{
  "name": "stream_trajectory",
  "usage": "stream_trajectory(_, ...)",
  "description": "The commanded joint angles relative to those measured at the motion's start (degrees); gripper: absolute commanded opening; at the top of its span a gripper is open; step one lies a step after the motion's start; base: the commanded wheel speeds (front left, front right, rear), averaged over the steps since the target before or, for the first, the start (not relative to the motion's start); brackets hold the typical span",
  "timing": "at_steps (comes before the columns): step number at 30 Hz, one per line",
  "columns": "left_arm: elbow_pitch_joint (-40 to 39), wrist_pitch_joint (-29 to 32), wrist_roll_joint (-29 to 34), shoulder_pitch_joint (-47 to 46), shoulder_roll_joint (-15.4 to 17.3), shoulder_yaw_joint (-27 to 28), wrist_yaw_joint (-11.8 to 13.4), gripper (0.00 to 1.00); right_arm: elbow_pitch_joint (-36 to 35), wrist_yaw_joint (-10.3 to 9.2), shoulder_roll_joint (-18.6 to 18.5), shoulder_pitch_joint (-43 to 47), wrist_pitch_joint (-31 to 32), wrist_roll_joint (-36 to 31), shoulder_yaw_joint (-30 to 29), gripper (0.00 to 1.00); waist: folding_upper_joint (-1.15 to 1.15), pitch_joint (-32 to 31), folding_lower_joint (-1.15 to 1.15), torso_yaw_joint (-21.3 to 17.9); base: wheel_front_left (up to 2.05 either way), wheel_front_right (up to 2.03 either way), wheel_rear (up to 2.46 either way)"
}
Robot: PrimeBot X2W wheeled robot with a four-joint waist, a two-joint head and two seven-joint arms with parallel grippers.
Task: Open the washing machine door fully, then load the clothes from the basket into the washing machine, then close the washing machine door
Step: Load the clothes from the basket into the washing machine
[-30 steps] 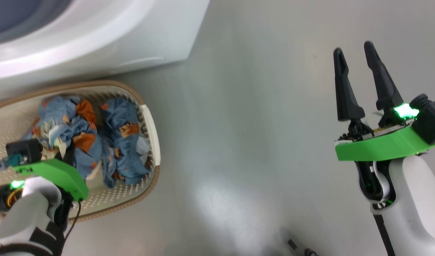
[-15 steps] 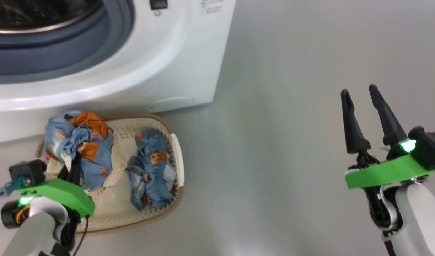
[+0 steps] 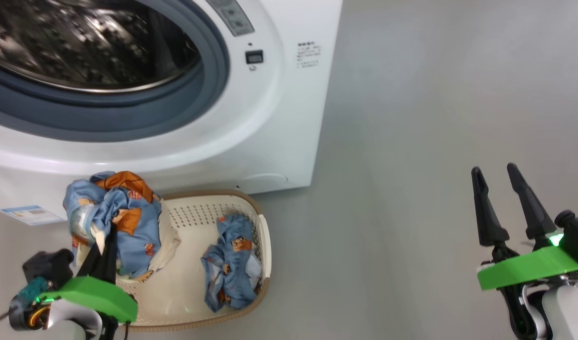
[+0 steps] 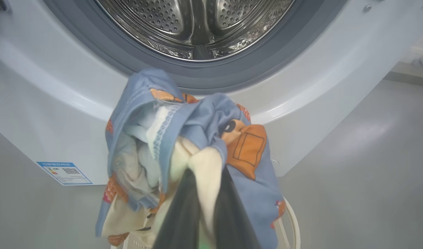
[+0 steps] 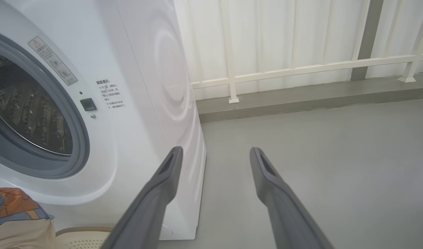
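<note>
Blue garment (image 3: 123,222) pinched tight in left tool (image 4: 205,173) above basket (image 3: 267,245), facing washing machine (image 3: 279,118); right tool (image 3: 493,168) gapes empty

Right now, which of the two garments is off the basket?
The gripped garment, pinched in the left gripper above the basket; the other garment lies inside it.

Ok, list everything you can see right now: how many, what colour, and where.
washing machine: one, white, upper left of head view
drum: one, steel, inside the machine
gasket: one, grey, ringing the drum
label: one, blue, machine's lower front corner
basket: one, cream with brown rim, on the floor before the machine
held garment: one, blue with orange bears, hanging over the basket
second garment: one, same print, lying in the basket
floor: grey
railing: one, white, beyond the machine
left gripper: shut on the held garment
right gripper: open, empty, over the floor
</note>
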Motion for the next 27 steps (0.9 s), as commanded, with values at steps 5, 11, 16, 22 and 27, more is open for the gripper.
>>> stream_trajectory(5, -9.1, -0.8, 4.7, 5.6, 0.3, 5.9, 0.0, 0.00, -1.0, 0.32, -1.6, 2.4, -0.4, 0.2, 1.2, 1.00, 0.00, -5.2, 0.00, 2.6, 0.00, 0.00, 0.00)
stream_trajectory(11, -17.5, -0.8, 8.6, 11.2, -1.4, 9.3, -0.2, 0.00, -1.0, 0.32, -2.1, 4.5, -0.4, 0.5, 0.9, 1.00, 0.00, -7.6, 0.00, 3.2, 0.00, 0.00, 0.00)
stream_trajectory(16, -24.7, -0.8, 10.9, 15.4, -2.5, 11.4, -0.5, 0.00, -1.2, 0.32, -2.0, 5.7, -0.4, 0.5, 0.6, 1.00, 0.00, -8.7, 0.00, 3.5, 0.00, 0.00, 0.00)
stream_trajectory(22, -30.1, -0.8, 12.4, 20.4, -4.2, 13.6, -0.7, 0.00, -1.2, 0.32, -1.9, 7.0, -0.4, 0.6, 0.5, 1.00, 0.00, -9.8, 0.00, 3.5, 0.00, 0.00, 0.00)
stream_trajectory(27, -32.6, -0.8, 12.6, 23.1, -5.8, 15.7, -0.7, 0.00, -1.3, 0.32, -1.8, 7.4, -0.4, 0.7, 0.3, 1.00, 0.00, -10.3, 0.00, 3.1, 0.00, 0.00, 0.00)
